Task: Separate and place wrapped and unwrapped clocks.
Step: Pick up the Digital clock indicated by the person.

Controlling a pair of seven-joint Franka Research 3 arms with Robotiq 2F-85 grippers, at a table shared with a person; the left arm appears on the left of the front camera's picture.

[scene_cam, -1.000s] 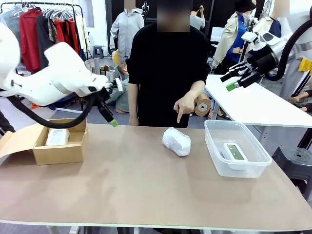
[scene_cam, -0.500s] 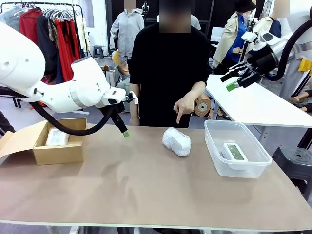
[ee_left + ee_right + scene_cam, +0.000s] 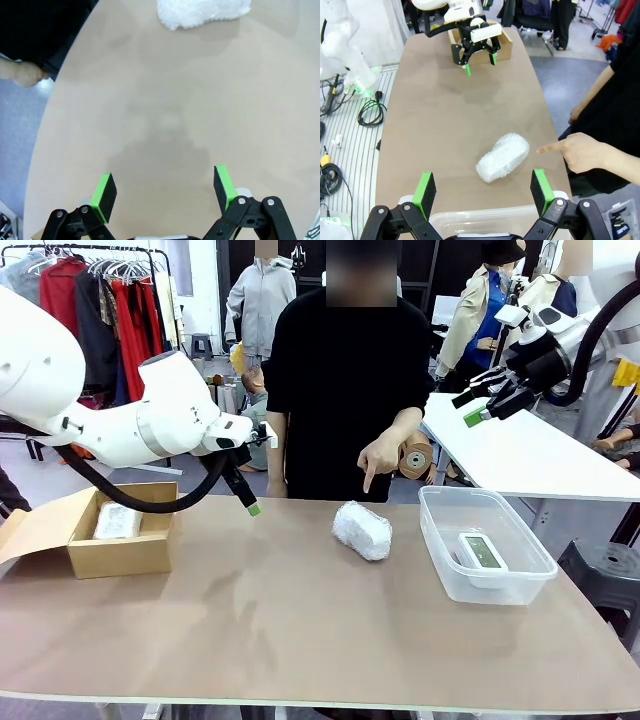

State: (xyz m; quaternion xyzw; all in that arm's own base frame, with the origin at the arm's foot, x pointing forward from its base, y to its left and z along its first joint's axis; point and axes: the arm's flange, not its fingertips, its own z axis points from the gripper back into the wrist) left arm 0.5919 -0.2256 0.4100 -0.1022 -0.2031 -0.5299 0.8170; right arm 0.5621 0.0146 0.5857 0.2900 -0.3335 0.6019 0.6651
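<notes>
One lumpy, white, translucent bubble-wrap bundle [image 3: 362, 530] lies loose while both arms' jaws gape wide, empty.

White arm [image 3: 150, 430], black cable [image 3: 100, 490], black left hand [image 3: 165, 191], green pads [image 3: 105, 192], perhaps rubber

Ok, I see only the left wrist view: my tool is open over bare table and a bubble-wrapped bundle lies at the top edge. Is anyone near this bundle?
Observer: Yes. The person's hand points down at the bubble-wrapped bundle from the far side, without touching it.
Operator: Is there a container for it?
Observer: A cardboard box stands open at the table's left end, with a second wrapped bundle inside.
Operator: And the bare clock?
Observer: The white digital clock lies in a clear plastic bin at the right end. The right tool hangs open and empty, raised near that end.
</notes>
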